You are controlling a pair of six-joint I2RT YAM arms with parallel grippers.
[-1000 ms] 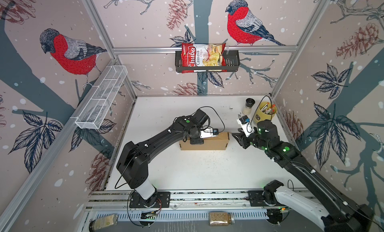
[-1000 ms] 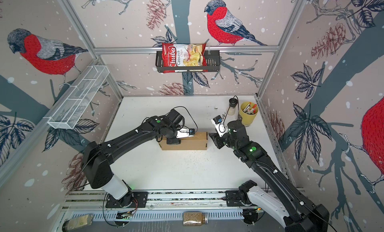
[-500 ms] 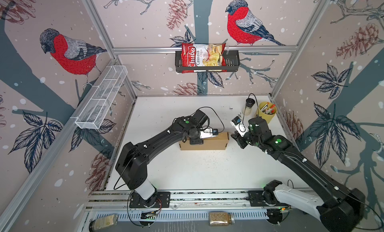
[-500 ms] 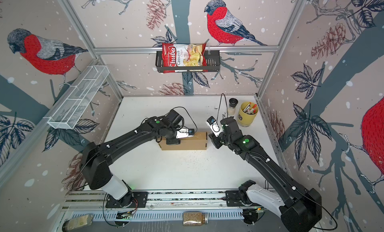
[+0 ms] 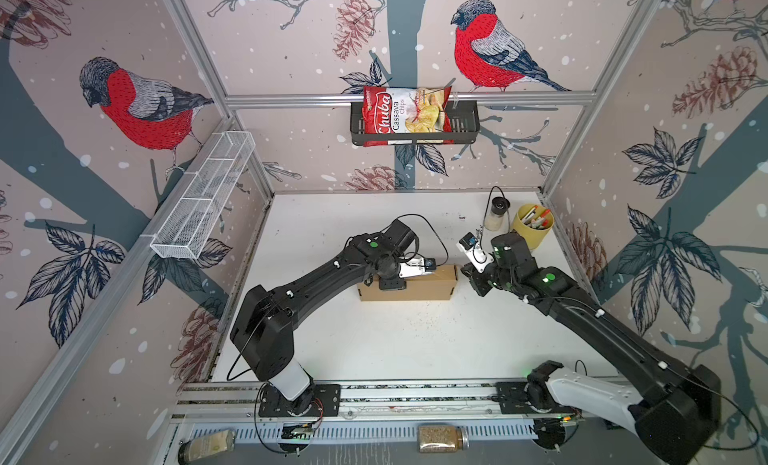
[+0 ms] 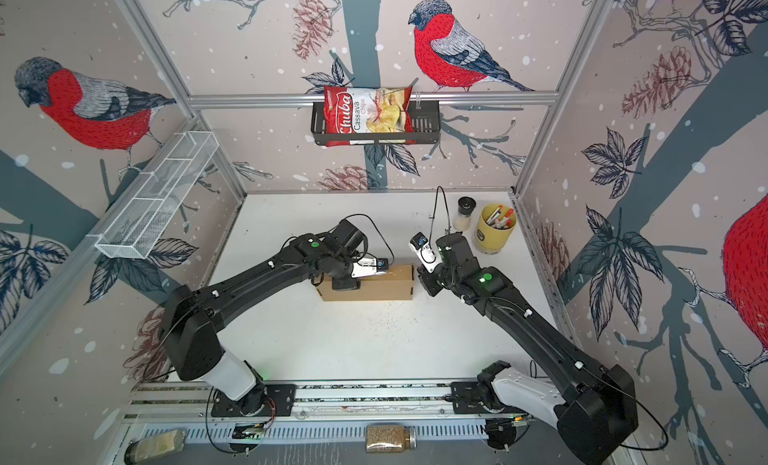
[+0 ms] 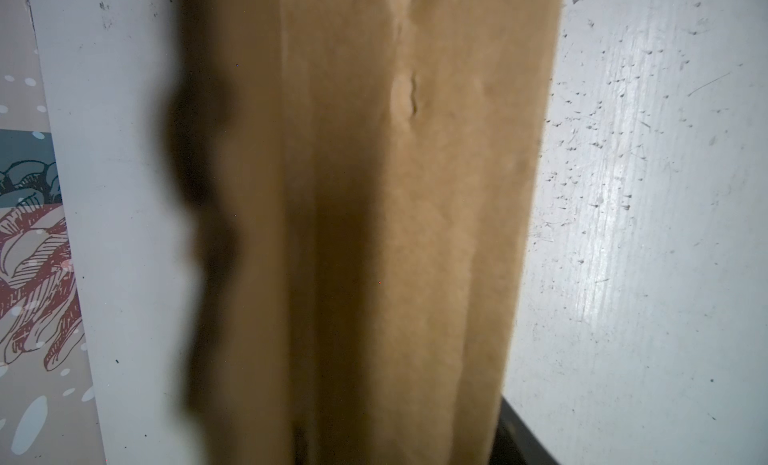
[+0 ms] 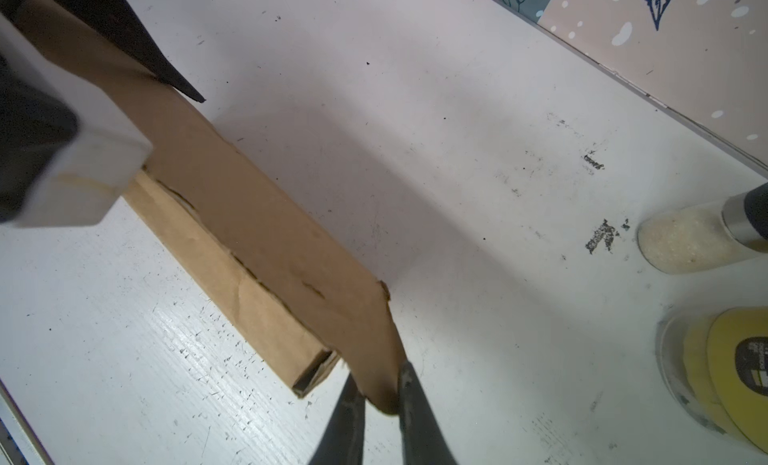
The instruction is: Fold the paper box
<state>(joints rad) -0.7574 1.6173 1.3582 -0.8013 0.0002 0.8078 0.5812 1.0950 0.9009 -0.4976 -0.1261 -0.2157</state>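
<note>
paper box (image 5: 419,286) lies on bench (image 5: 407,338), long axis left–right between your arms | right hand (image 8: 378,371) at its right end, clamped on the box's top-panel corner | left hand (image 5: 390,283) over its left part, grip cannot be told | your right arm is nearer that corner

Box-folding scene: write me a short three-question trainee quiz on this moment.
1. True or false: the right gripper pinches a corner of the box.
2. What stands beside the yellow cup? A) a jar B) a bowl C) a stapler
3. Fill in: the chips bag sits in a black ____.
Key: 1 true; 2 A; 3 basket.
</note>
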